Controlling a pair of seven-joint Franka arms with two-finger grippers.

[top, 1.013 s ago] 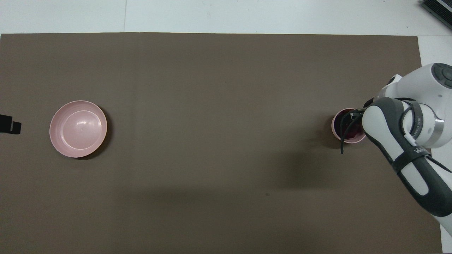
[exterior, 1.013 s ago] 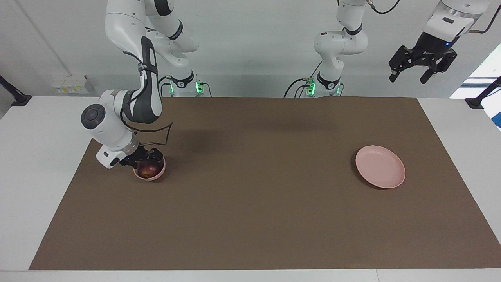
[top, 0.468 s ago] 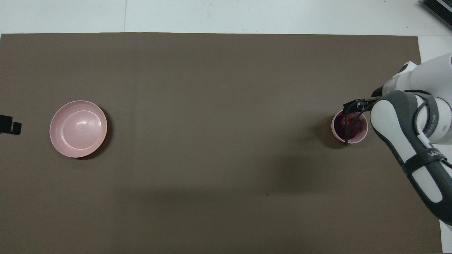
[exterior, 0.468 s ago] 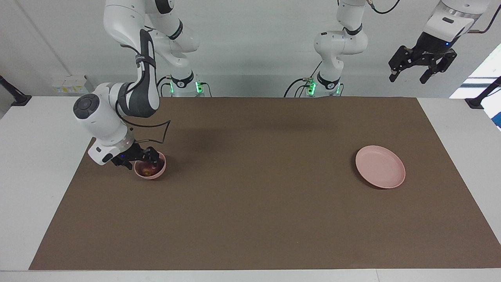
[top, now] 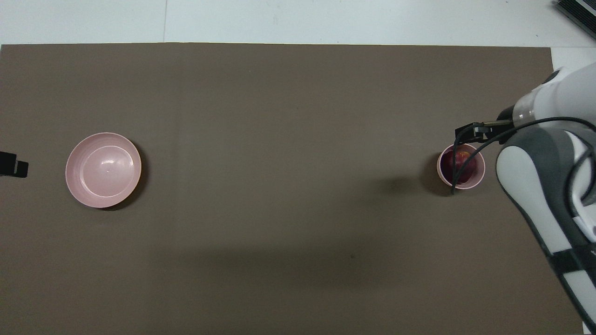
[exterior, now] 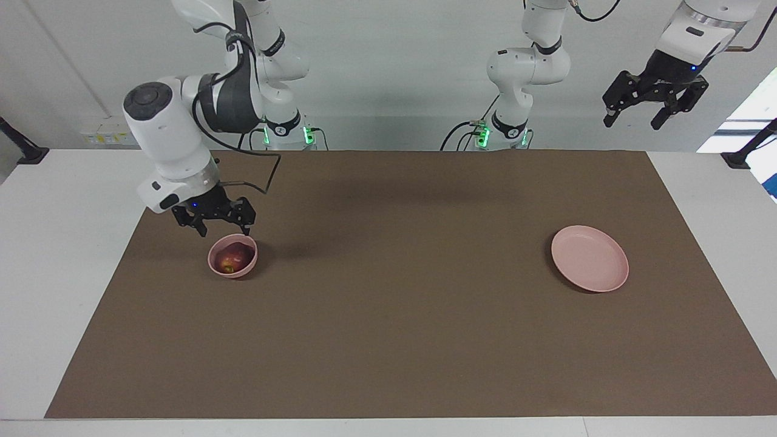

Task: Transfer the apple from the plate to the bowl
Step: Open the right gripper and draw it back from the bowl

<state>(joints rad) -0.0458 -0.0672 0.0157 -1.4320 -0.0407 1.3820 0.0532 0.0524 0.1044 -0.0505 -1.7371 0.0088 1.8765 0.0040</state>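
Note:
The dark red apple (exterior: 230, 260) lies in the small deep pink bowl (exterior: 238, 272) toward the right arm's end of the table. It also shows in the overhead view (top: 461, 162), inside the bowl (top: 439, 167). My right gripper (exterior: 223, 230) hangs open and empty just above the bowl, apart from the apple. The wide pink plate (exterior: 589, 258) sits bare toward the left arm's end and shows in the overhead view (top: 103, 169). My left gripper (exterior: 634, 120) waits open, high up past the plate's end of the table.
A brown mat (exterior: 400, 340) covers most of the white table (exterior: 54, 200). A black cable loops from the right wrist over the bowl (top: 458, 153). The two arm bases stand at the robots' edge of the mat.
My right gripper has let go of the apple and risen out of the bowl. The apple stays in the bowl. The left arm has not moved.

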